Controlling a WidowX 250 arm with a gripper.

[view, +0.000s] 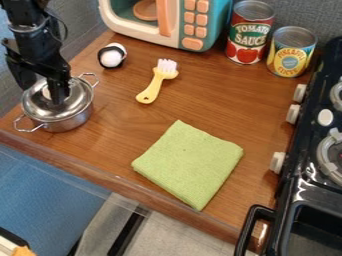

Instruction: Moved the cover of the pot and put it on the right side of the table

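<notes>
The jaws are down at the top of the lid (80, 96), beside its pale knob (46, 92); whether they are spread or pinching the knob, I cannot tell. The gripper (53, 97) points downward, and the black arm (25, 32) above it comes in from the upper left of the camera view. The shiny metal lid is over the mouth of the pot (67, 123), which stands upright on the wooden bench (200, 105); whether the lid sits fully flush, I cannot tell. The pot has a wire handle on each side, one toward the upper right, one toward the lower left.

Above the pot and slightly to its right in the view is a small white rounded thing with a black band (112, 56). Right of the pot, near it, a yellow brush (152, 90) lies slantwise with its white bristles pointing up and away. Lower right of the pot, well apart, a folded green cloth (190, 162) lies flat. Up and to the right of the pot is a toy microwave (172, 30) with orange buttons. Farther right from the pot stand a red can (250, 32) and, just beside it, a yellow can (292, 52), both upright. Farthest right of the pot is a black toy stove (304, 150) with pale knobs.
</notes>
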